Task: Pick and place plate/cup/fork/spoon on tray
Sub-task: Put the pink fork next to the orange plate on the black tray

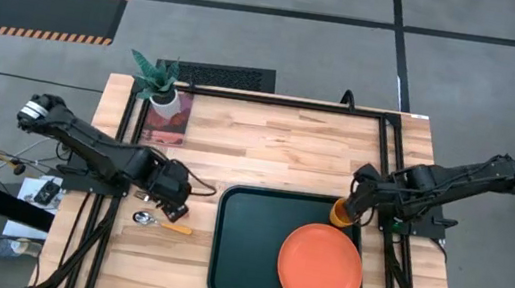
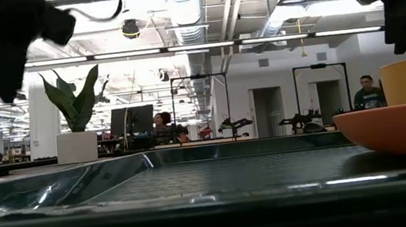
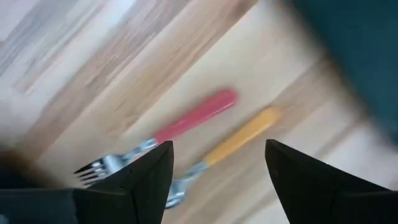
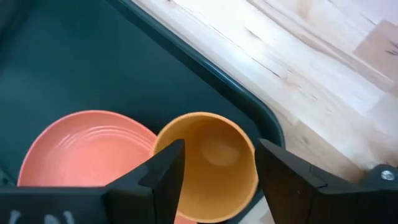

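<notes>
- Hovering low over the bench (image 1: 317,152) at centre-left of the high view, the left gripper (image 3: 217,163) had its jaws spread wide and empty, with the fork (image 3: 177,127) and the spoon (image 3: 233,142) lying side by side just beyond them.
- At the upper right corner of the tray (image 1: 242,253), the right gripper (image 4: 219,171) stood over the cup (image 4: 208,165), jaws apart on either side of its rim (not visibly pinching it).
- The plate (image 1: 320,267) already lay in the tray's lower right, and the cup sat just beside it.
- Risk, as I judged it: fork and spoon lay so near each other that closing on one could nudge or drag the other.
- The right arm, lifting carelessly, might tip the cup against the plate.
</notes>
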Available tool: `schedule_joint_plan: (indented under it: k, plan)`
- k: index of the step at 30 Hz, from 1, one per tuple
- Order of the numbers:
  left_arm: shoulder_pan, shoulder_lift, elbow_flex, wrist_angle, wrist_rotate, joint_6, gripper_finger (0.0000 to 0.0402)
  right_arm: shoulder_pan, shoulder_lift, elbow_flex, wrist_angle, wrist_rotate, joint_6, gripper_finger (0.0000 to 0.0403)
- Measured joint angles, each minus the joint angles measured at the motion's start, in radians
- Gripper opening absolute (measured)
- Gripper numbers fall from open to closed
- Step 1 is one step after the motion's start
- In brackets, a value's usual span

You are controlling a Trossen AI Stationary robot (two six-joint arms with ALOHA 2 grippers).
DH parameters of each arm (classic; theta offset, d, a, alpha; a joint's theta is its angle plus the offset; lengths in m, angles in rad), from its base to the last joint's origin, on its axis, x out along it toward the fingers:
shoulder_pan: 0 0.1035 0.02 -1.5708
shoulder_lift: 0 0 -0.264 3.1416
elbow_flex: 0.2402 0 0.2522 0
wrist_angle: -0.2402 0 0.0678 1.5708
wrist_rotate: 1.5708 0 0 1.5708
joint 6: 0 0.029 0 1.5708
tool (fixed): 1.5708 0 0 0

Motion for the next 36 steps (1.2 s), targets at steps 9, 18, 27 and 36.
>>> schedule_joint_plan:
  k: [9, 18, 27, 36]
  plan:
    - [-0.046, 0.0, -0.167, 0.042, 0.006, 0.136, 0.024, 0.0, 0.001, 0.0, 0.027, -0.003, 0.012, 0.0214]
    - [-0.046, 0.0, -0.295, 0.151, 0.012, 0.153, 0.024, 0.0, 0.001, 0.0, 0.027, -0.003, 0.026, 0.0214]
    - [-0.046, 0.001, -0.388, 0.209, 0.045, 0.171, 0.0223, 0.0, 0.001, 0.0, 0.027, -0.003, 0.027, 0.0212]
    - [-0.045, 0.0, -0.43, 0.235, 0.027, 0.1, 0.0062, 0.0, 0.001, 0.0, 0.034, -0.015, 0.046, 0.0212]
